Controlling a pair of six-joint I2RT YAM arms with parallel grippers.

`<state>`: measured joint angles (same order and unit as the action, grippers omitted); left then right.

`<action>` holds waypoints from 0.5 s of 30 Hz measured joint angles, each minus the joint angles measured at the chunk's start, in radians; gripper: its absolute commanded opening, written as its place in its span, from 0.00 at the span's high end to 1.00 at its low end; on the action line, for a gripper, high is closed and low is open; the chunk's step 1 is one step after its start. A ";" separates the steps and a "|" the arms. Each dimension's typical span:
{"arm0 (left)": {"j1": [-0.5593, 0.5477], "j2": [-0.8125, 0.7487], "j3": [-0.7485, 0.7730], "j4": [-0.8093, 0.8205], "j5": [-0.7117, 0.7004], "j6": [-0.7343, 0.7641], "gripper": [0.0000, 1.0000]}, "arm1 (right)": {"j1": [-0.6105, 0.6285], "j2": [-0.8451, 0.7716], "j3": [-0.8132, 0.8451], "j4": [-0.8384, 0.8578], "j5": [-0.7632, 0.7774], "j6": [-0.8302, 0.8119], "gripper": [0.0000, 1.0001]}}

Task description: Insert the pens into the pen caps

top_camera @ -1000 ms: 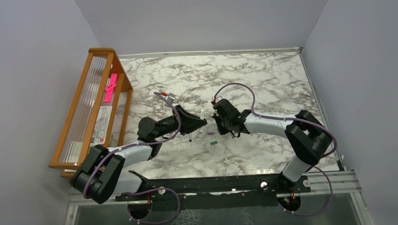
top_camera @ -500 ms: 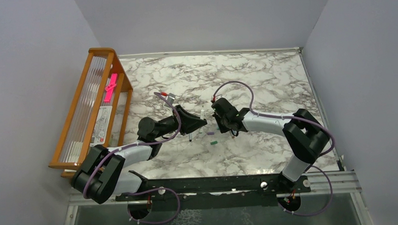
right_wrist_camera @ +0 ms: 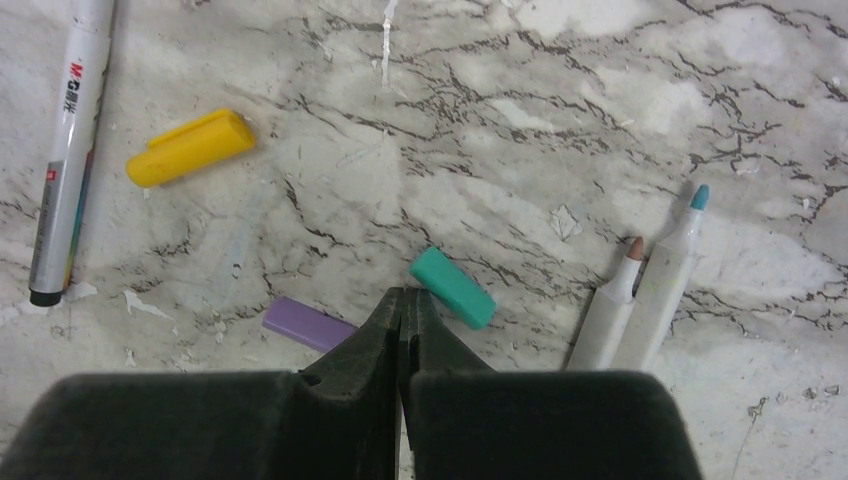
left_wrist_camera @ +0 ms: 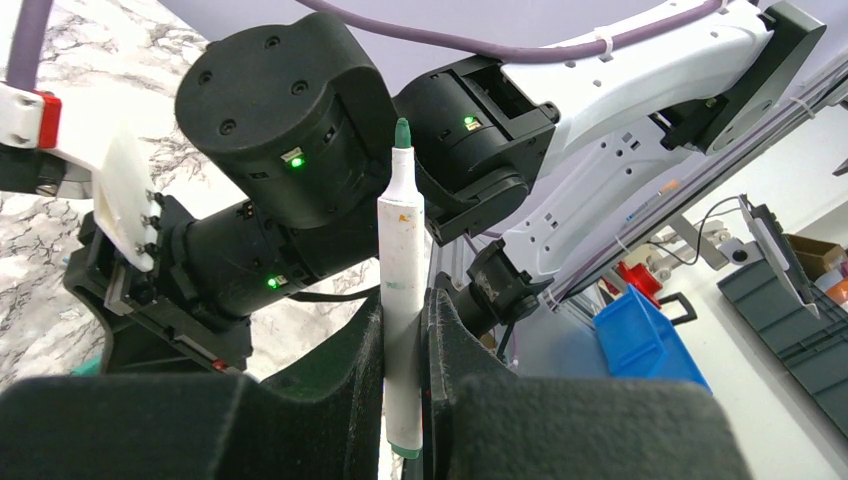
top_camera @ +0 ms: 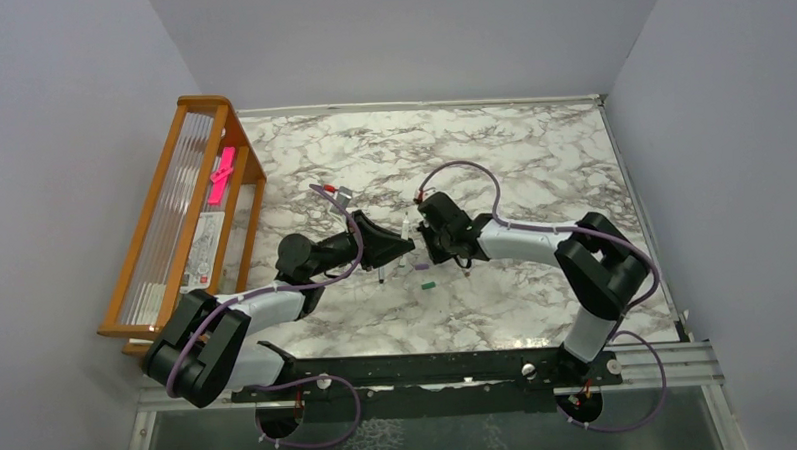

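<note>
My left gripper (left_wrist_camera: 405, 330) is shut on a white pen (left_wrist_camera: 403, 250) with a green tip, held upright with the tip pointing up. In the top view the left gripper (top_camera: 407, 246) and right gripper (top_camera: 427, 246) are almost nose to nose at the table's middle. My right gripper (right_wrist_camera: 403, 302) is shut and empty, just above the marble. A teal cap (right_wrist_camera: 452, 288) lies to its right and a pale purple cap (right_wrist_camera: 308, 325) to its left. An orange-yellow cap (right_wrist_camera: 190, 147) lies further left. Two uncapped pens (right_wrist_camera: 645, 295) lie side by side at right.
A lettered white pen (right_wrist_camera: 68, 150) lies at the left edge of the right wrist view. A wooden rack (top_camera: 164, 218) with a pink strip (top_camera: 221, 174) stands along the table's left side. A purple cap (top_camera: 422, 266) and a green cap (top_camera: 427, 283) lie below the grippers.
My right gripper has moved left, closer to the left gripper. The left arm and its pen have stayed still.
</note>
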<state>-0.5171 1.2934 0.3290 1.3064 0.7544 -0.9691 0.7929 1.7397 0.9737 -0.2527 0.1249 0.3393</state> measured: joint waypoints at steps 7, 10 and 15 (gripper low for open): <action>0.000 0.000 0.000 0.000 0.000 0.000 1.00 | 0.000 0.048 0.056 0.003 0.016 -0.001 0.99; 0.000 0.000 0.000 -0.001 0.000 0.000 1.00 | 0.000 0.058 0.070 -0.001 0.037 -0.004 0.99; 0.000 0.000 0.000 -0.003 0.000 0.000 1.00 | 0.000 0.067 0.087 -0.011 0.051 -0.005 0.99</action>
<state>-0.5171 1.2934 0.3290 1.3037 0.7544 -0.9691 0.7925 1.8069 1.0603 -0.2634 0.1757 0.3340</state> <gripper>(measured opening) 0.150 0.011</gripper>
